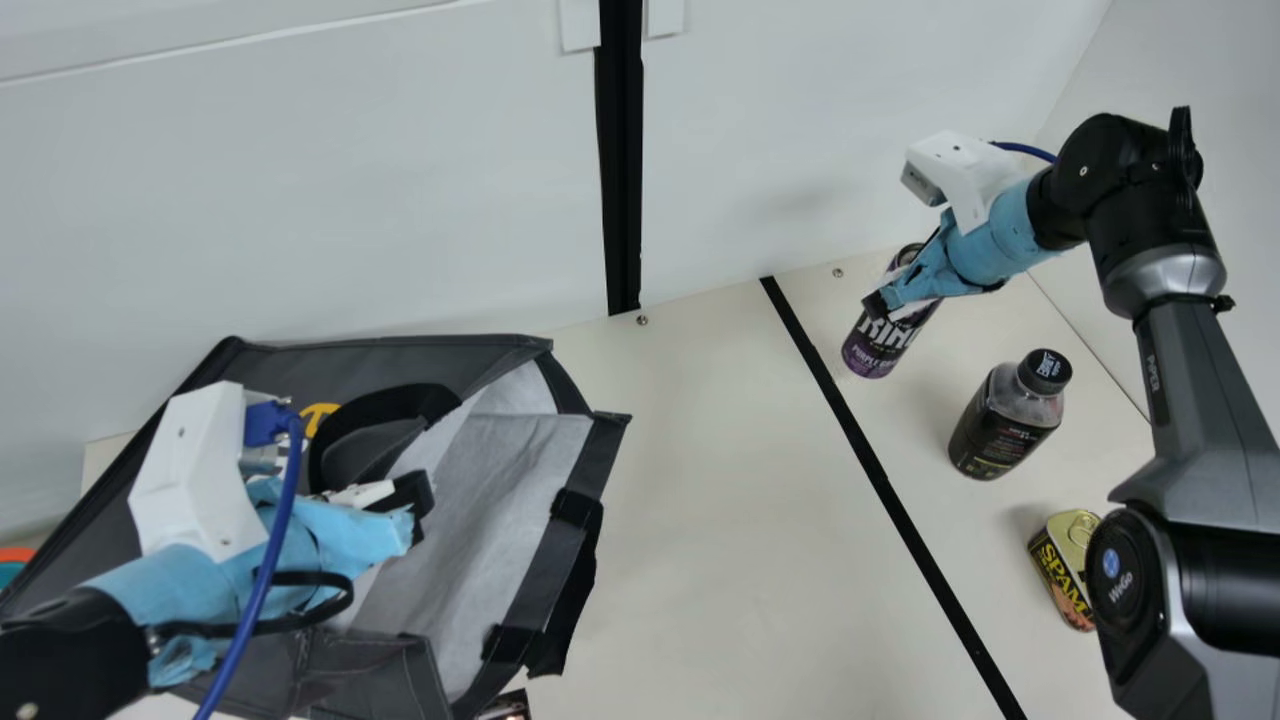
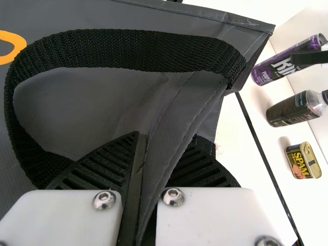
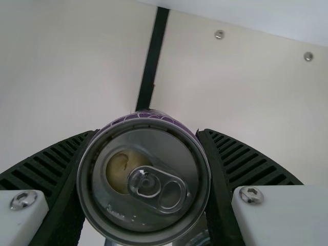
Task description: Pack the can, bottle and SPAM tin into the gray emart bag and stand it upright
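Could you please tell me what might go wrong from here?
The left gripper pinches only a thin fold of the gray bag, so the fabric might slip free. The black handle loops close by and could snag it. The right gripper holds the purple can around its upper part, so it might swing or tilt if lifted.

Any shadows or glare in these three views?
Main view: soft shadows on the cream table beside the black-capped dark bottle and yellow-and-black SPAM tin; faint shading on the white wall. Left wrist view: small glints on the steel screws. Right wrist view: muted sheen on the silver pull-tab can lid.
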Action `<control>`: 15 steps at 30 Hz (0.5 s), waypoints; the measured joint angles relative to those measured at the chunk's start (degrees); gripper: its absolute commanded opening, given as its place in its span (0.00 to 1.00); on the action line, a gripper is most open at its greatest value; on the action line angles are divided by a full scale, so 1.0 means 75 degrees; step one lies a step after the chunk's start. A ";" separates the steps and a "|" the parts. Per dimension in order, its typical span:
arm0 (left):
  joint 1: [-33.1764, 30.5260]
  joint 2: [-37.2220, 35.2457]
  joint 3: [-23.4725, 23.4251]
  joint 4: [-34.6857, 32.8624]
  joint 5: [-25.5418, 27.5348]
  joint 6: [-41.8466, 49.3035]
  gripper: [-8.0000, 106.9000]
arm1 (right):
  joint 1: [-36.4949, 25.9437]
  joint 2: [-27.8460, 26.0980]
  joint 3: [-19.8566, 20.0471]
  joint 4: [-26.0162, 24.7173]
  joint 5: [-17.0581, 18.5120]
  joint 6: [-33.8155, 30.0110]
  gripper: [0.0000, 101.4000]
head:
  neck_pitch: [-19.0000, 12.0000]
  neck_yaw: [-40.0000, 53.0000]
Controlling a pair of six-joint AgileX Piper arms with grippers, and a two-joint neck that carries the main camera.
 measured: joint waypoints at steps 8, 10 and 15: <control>0.0000 0.0000 0.0000 0.0000 0.0000 0.0000 0.00 | 0.0279 -0.0559 0.0598 0.0105 0.0002 -0.0319 0.00 | 0.0000 0.0000; 0.0000 0.0000 0.0000 0.0000 0.0000 0.0000 0.00 | 0.0337 -0.0710 0.0758 0.0144 0.0003 -0.0409 0.00 | 0.0000 0.0000; 0.0000 0.0000 0.0000 0.0000 0.0000 0.0000 0.00 | 0.0528 -0.1075 0.1210 0.0161 0.0002 -0.0619 0.00 | 0.0000 0.0000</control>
